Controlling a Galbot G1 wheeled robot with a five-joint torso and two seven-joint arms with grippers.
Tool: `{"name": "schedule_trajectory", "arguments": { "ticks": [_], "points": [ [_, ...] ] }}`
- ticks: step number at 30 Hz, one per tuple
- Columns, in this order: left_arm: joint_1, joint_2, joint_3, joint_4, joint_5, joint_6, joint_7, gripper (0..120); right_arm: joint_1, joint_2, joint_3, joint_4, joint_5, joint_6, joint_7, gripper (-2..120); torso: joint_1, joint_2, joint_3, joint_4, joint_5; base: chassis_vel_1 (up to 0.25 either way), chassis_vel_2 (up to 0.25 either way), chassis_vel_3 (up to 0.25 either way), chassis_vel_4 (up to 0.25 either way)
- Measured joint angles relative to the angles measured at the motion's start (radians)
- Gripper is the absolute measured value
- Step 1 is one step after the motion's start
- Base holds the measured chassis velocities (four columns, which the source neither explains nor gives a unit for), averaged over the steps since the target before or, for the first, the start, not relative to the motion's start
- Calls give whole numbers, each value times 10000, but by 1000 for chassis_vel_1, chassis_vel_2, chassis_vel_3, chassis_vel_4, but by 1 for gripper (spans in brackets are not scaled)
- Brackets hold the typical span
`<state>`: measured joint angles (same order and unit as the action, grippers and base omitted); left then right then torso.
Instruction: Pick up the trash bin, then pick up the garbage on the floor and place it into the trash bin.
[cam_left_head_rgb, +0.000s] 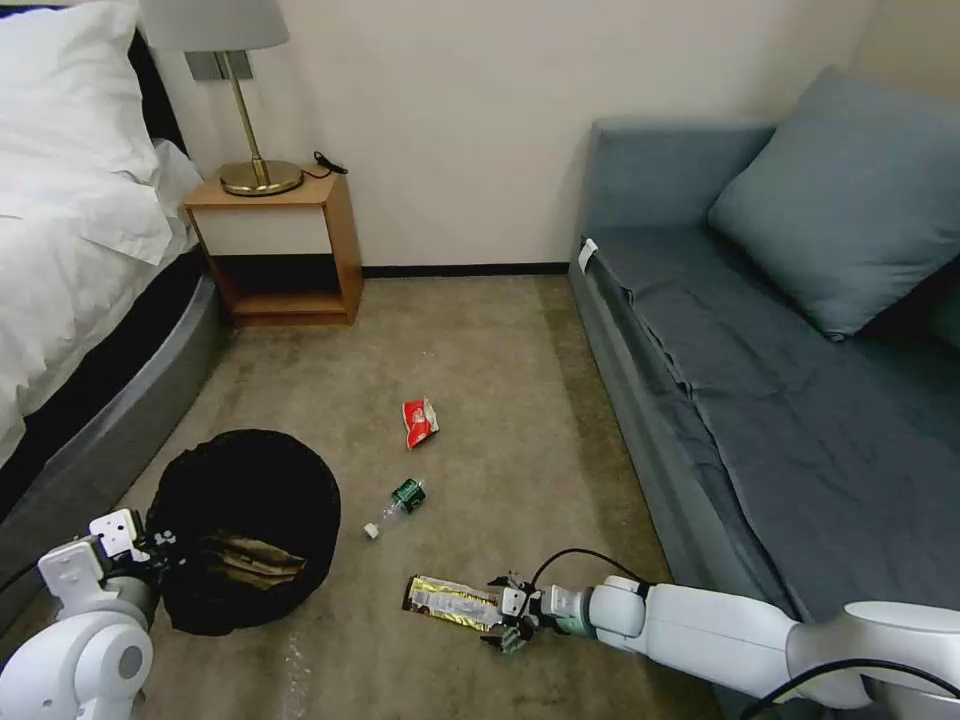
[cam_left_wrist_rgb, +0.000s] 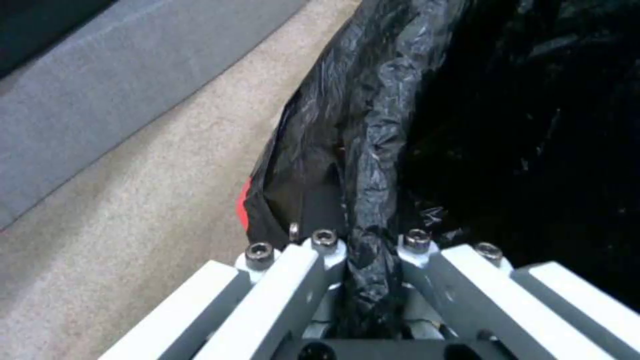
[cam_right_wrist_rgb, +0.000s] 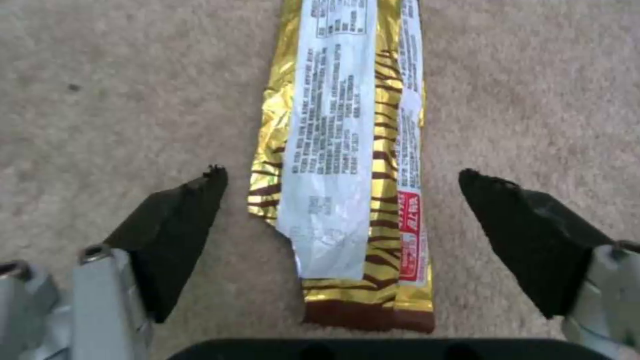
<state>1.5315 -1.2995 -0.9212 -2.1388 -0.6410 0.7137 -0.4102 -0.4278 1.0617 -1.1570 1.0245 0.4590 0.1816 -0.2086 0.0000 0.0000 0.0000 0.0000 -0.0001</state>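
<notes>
The trash bin (cam_left_head_rgb: 245, 525), lined with a black bag (cam_left_wrist_rgb: 373, 165), sits low at the left with crumpled brown paper (cam_left_head_rgb: 250, 560) inside. My left gripper (cam_left_head_rgb: 160, 548) is shut on the bin's rim and bag edge. A gold-and-dark bar wrapper (cam_left_head_rgb: 452, 602) (cam_right_wrist_rgb: 347, 165) lies flat on the carpet. My right gripper (cam_left_head_rgb: 508, 620) (cam_right_wrist_rgb: 343, 200) is open low over the wrapper's near end, one finger on each side. A clear mini bottle with a green label (cam_left_head_rgb: 398, 503) and a red snack packet (cam_left_head_rgb: 420, 421) lie farther out on the carpet.
A grey-blue sofa (cam_left_head_rgb: 760, 380) with a cushion runs along the right. A bed (cam_left_head_rgb: 80, 250) lies on the left, with a wooden nightstand (cam_left_head_rgb: 280, 250) and a brass lamp (cam_left_head_rgb: 250, 100) against the far wall. Bare carpet lies between them.
</notes>
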Motion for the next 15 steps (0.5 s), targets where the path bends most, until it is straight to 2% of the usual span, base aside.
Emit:
{"name": "schedule_trajectory", "arguments": {
  "ticks": [7,15],
  "points": [
    [109,-8,-71,-135,6,-60,23,2,-158,525,182,-820,-177,363,-179,85,-1,3,-2,-4,-6,0,0,0,0],
    [154,6,-115,-214,6,-93,40,2,-273,585,298,-1044,-398,493,-280,79,-1,6,-2,-1,0,0,0,0,0]
  ]
}}
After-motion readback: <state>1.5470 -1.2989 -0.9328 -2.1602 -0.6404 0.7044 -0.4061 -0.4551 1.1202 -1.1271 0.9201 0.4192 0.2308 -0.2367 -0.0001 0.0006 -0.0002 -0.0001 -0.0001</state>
